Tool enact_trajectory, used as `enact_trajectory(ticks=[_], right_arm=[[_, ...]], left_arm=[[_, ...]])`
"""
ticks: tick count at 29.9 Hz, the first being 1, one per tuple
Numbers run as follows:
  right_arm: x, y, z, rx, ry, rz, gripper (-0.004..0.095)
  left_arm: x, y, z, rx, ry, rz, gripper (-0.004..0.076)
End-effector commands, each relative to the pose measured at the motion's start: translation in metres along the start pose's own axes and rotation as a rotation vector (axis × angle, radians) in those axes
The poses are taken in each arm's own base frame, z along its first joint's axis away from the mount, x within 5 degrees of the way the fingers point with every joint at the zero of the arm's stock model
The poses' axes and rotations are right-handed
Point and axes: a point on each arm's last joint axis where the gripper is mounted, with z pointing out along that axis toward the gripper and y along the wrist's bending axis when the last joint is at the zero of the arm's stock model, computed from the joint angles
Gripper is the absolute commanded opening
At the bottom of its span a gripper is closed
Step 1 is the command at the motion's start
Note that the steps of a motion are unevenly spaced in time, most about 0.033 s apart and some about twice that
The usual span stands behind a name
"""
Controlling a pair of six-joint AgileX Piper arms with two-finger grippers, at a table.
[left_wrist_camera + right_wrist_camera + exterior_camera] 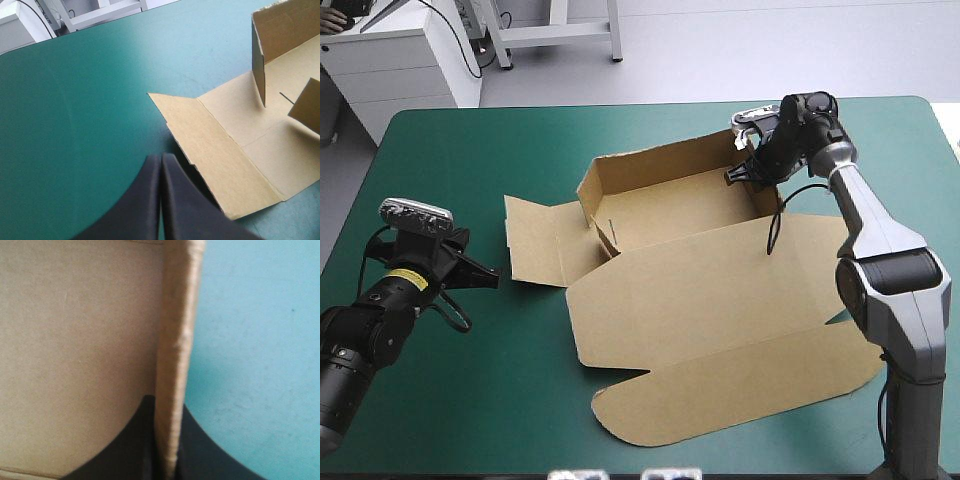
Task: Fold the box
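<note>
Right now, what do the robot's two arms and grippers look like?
The left arm is black, built of round segments, with a yellow marking near its wrist. The right arm has silver-grey links with black joints and a black wrist. The left gripper and the right gripper each have two broad black fingers, curved like fins.

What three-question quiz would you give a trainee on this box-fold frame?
1. True or false: the left gripper holds the box.
2. What does the right gripper clamp? A) left flap B) raised wall at the box's right end C) floor panel
3. Fill in: the lid lies ___ on the teal-green cover.
Key: 1 false; 2 B; 3 flat.
</note>
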Motion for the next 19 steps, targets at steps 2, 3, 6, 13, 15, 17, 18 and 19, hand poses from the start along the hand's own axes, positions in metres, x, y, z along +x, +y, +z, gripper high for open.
enact_trajectory(ticks=[2, 3, 6, 13, 15, 17, 18, 19], right_arm=[[0.000, 0.004, -0.090, 0.061, -0.162, -0.027, -0.0016], [0.001, 0.004, -0.096, 0.071, -0.173, -0.030, -0.0016], [0.006, 0.008, -0.128, 0.085, -0.233, -0.035, -0.0016], [0.024, 0.013, -0.194, 0.142, -0.359, -0.048, -0.0016], [0.030, 0.015, -0.212, 0.158, -0.394, -0.051, -0.0016], [0.038, 0.016, -0.231, 0.182, -0.432, -0.054, -0.0016], [0.041, 0.017, -0.239, 0.189, -0.447, -0.055, -0.0017], [0.046, 0.017, -0.250, 0.196, -0.470, -0.052, -0.0018]], left_arm=[[-0.013, 0.002, -0.002, -0.013, -0.076, 0.002, -0.0008], [-0.013, 0.002, 0.000, -0.012, -0.072, 0.002, -0.0008], [-0.011, 0.002, 0.006, -0.008, -0.050, 0.002, -0.0008], [-0.010, 0.001, 0.013, -0.007, -0.045, 0.000, -0.0008], [-0.011, 0.002, 0.013, -0.009, -0.058, 0.000, -0.0008], [-0.012, 0.003, 0.013, -0.016, -0.067, -0.016, -0.0008], [-0.012, 0.005, 0.014, -0.024, -0.066, -0.029, -0.0008], [-0.010, 0.009, 0.014, -0.042, -0.060, -0.040, -0.0008]])
